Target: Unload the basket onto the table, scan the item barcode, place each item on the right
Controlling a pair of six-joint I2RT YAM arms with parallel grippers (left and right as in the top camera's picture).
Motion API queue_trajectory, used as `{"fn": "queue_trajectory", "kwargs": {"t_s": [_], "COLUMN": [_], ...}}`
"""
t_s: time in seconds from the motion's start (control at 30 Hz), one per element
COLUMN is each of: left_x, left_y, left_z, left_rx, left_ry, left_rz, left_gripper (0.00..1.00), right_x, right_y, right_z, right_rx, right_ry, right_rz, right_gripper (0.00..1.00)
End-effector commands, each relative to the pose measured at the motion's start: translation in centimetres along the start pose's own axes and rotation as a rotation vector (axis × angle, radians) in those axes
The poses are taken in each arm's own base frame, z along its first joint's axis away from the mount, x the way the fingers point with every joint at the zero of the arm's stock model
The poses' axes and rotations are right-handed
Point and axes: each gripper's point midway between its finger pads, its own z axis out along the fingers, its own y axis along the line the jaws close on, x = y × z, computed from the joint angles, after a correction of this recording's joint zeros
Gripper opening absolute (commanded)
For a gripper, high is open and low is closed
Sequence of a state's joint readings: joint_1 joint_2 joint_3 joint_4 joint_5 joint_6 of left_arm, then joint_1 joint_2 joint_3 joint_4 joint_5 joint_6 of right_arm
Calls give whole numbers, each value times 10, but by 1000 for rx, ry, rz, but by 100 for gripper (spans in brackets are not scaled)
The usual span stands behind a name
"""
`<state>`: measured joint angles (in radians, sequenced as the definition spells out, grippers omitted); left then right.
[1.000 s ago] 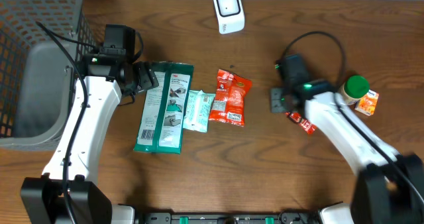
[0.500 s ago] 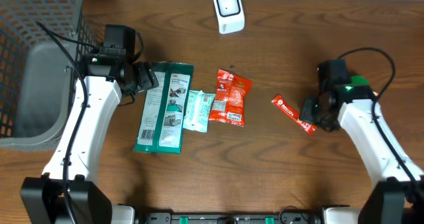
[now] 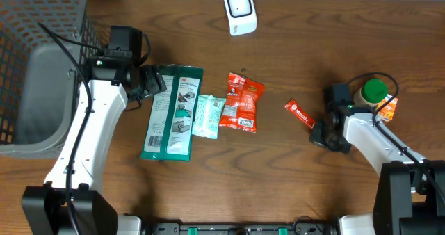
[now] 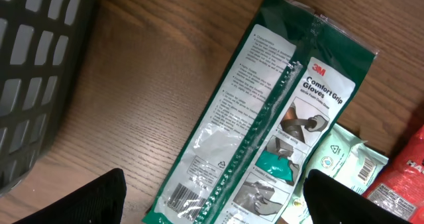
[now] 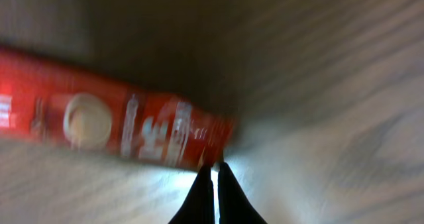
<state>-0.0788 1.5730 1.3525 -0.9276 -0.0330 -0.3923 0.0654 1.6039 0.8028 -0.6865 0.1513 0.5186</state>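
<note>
While the left gripper [image 4: 213, 194] stands wide above the glove pack [image 4: 265, 118], the right gripper [image 5: 213, 174] is pinched closed beside the red packet [image 5: 112, 128].

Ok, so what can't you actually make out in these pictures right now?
- Thin red snack stick packet: the right wrist view is motion-blurred and the print is unreadable. Whether the shut right fingers pinch its end is unclear.
- Long green glove packet: in the left wrist view, the bottom edge cuts off its barcode end.
- Small orange carton: in the overhead view it is partly hidden behind the green-capped bottle and too small to read.
</note>
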Motion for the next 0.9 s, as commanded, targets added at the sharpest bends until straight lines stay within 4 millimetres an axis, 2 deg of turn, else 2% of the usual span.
{"fn": "queue_trajectory", "kwargs": {"t_s": [0.0,0.13,0.33,0.7,0.87], "left_x": [-6,-6,-6,-6,-6], "left_y": [1,2,1,2,1], "left_z": [-5,-5,-5,-5,-5], "left_rx": [-5,-5,-5,-5,-5], "left_ry": [-21,-22,-21,-22,-21], "left_rz": [0,0,0,0,0], "left_gripper": [86,86,86,86,86], "right_x": [-20,-35,-50,-17,-21], "right_y": [-13,4,15,2,5], "right_z": [1,0,-3,2,11], "right_rx": [79,-3,-51,-2,-27], "right_ry": [-101,-154,-215,-77,-125], "right_rz": [29,11,-1,-18,-7], "right_gripper": [1,1,1,1,1]}}
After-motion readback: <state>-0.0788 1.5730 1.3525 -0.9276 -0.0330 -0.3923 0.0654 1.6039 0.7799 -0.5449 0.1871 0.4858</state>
